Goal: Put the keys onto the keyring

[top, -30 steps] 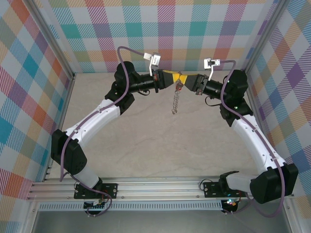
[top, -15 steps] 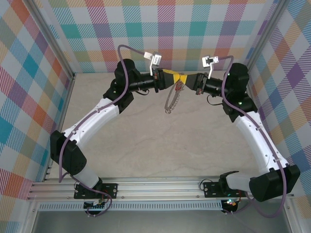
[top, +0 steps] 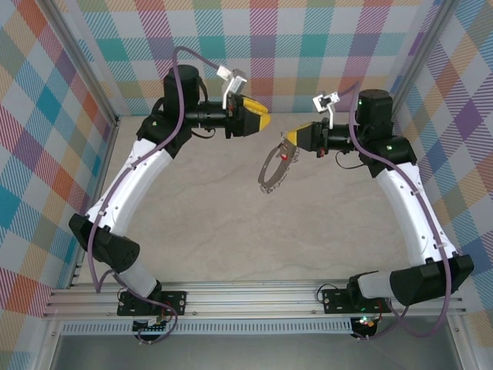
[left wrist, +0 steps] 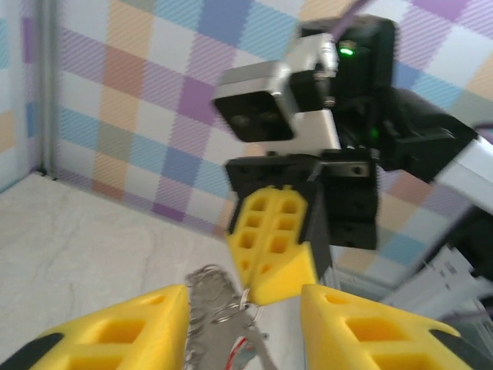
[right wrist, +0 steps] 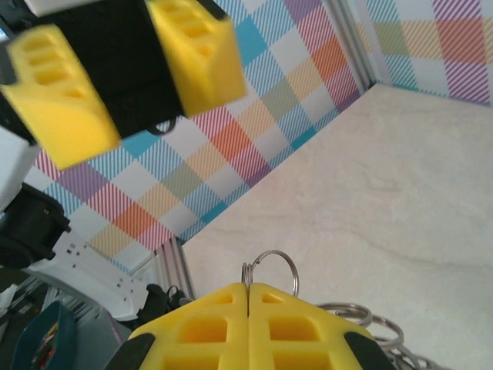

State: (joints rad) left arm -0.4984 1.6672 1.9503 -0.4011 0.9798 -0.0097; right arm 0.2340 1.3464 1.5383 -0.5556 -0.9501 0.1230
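Well, I have both arms raised above the table (top: 231, 231), facing each other with a clear gap between them. The left gripper (top: 259, 115) is released: its yellow fingers stand apart with nothing between them. The right gripper (top: 292, 134) is clenched, and in its wrist view the two pads meet on a small wire loop (right wrist: 269, 270) that pokes up from between them. That loop belongs to the keyring (top: 269, 168), which hangs from those fingers in the air, tilted down and towards the left arm, well off the tabletop.

The key shows mainly as its red tag (top: 285, 156), sitting against the upper part of the hoop just beside the right fingertips. From the left wrist I catch a bit of red low between my own pads, but it is blurred. I cannot tell whether the key is threaded onto a loop or merely resting against the ring.

My read is that the threading step is still under way, with the ring carried by the right arm alone. Next I want a steady look at the tag. If it hangs from the ring, I lower the hoop gently and let go. If it sits loose, the left fingers must come in again, squarely on the tag, without knocking the ring.
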